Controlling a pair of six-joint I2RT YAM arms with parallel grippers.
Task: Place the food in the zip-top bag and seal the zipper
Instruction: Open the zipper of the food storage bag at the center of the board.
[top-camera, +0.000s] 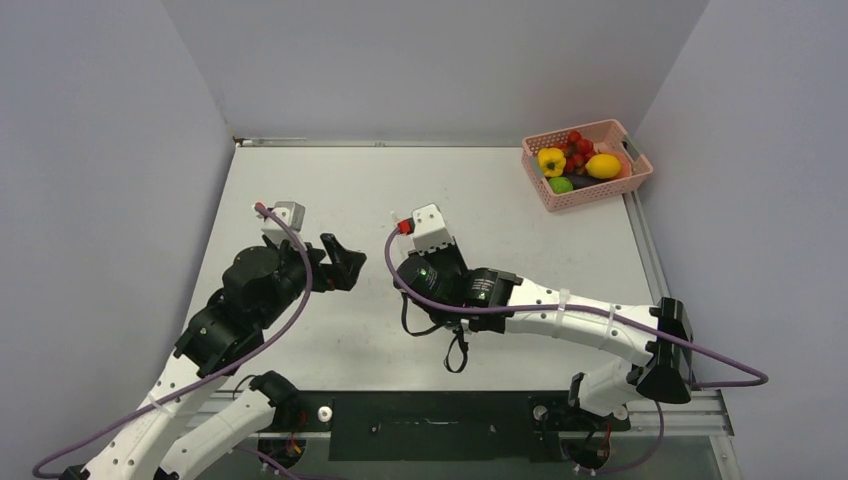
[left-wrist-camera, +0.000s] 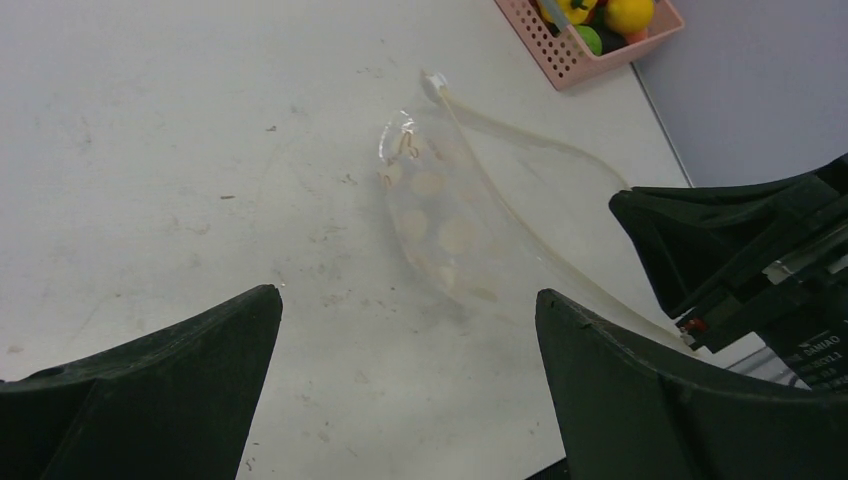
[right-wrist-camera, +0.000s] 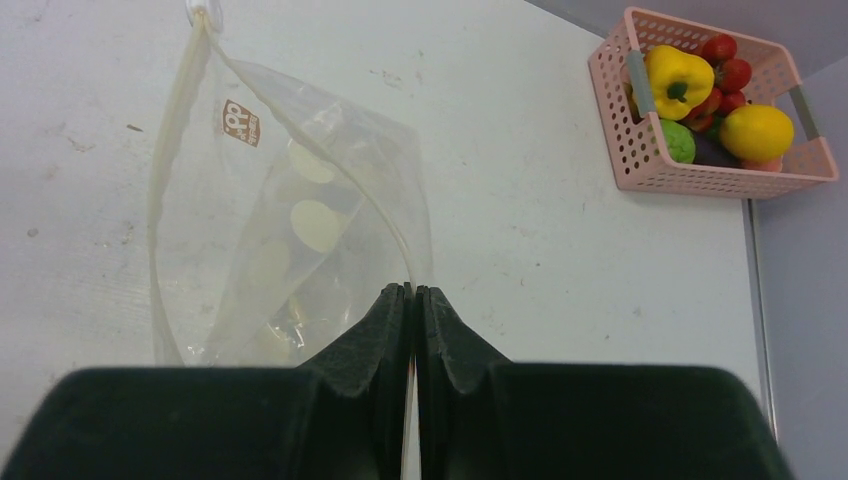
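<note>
The zip-top bag hangs clear and crinkly from my right gripper, its mouth gaping. My right gripper is shut on one side of the zipper; the other side curves away to the left. My left gripper is open and empty, hovering over bare table just short of the bag. The food sits in the pink basket at the far right: yellow pepper, lemon, green lime piece, red tomatoes and the dark eggplant.
Grey walls close in the table on the left, back and right. The right gripper's black body stands close to the right of my left fingers. Purple cables loop along both arms.
</note>
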